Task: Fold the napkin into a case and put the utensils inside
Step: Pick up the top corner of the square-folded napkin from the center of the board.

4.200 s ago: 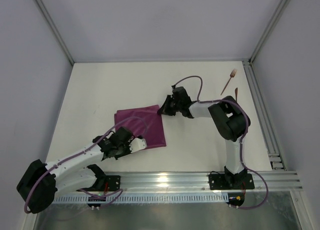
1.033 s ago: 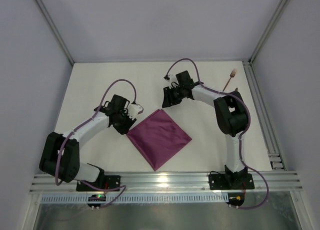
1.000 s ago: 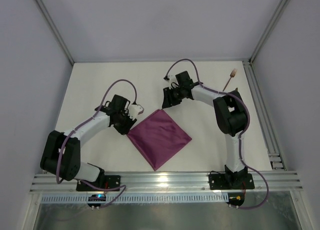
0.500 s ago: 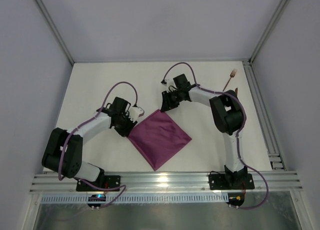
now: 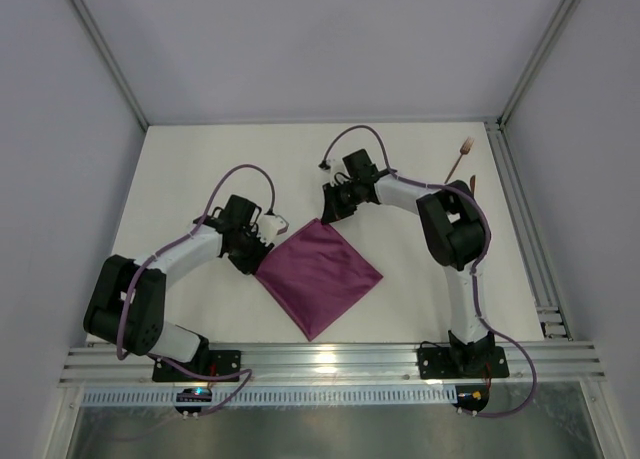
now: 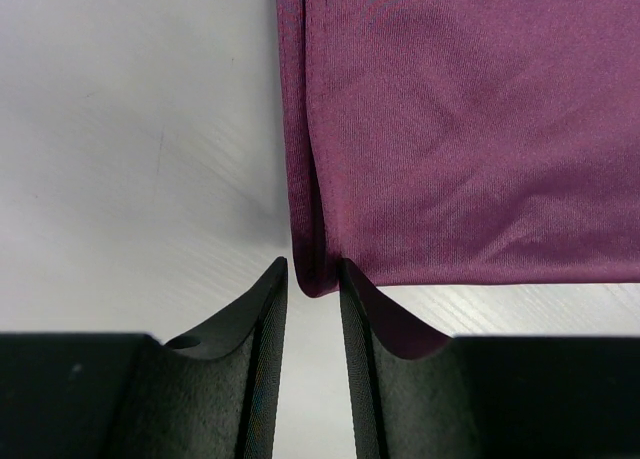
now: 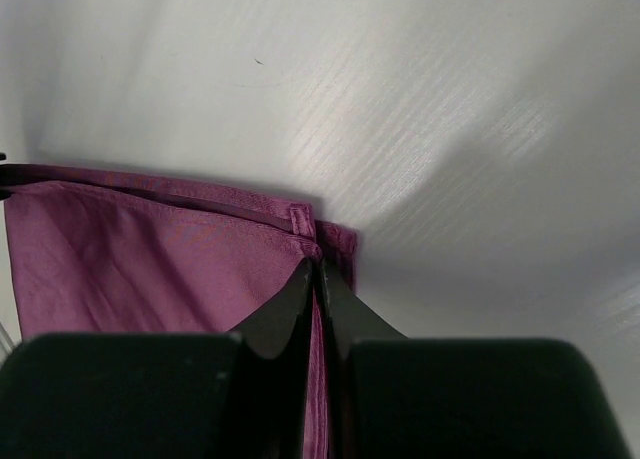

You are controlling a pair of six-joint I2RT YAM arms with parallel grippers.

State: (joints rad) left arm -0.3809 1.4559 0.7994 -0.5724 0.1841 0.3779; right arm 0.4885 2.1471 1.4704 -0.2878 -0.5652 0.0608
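Observation:
The plum napkin (image 5: 322, 277) lies flat as a diamond in the middle of the white table. My left gripper (image 5: 262, 257) is at its left corner. In the left wrist view that bunched corner (image 6: 318, 269) fills the narrow gap between the tips of my left gripper (image 6: 312, 276). My right gripper (image 5: 325, 217) is shut on the napkin's far corner. The right wrist view shows cloth (image 7: 150, 259) pinched between the tips of that gripper (image 7: 318, 269). The fork (image 5: 462, 155) lies at the far right. The knife (image 5: 472, 185) shows only as a sliver behind the right arm.
An aluminium rail (image 5: 520, 219) runs along the table's right side, close to the utensils. The front rail (image 5: 330, 359) carries both arm bases. Grey walls close off the left, back and right.
Over the last second my right gripper has moved onto the napkin's far corner and closed. The left gripper has stayed at the left corner. Four seconds ago the napkin lay farther left, square to the table.

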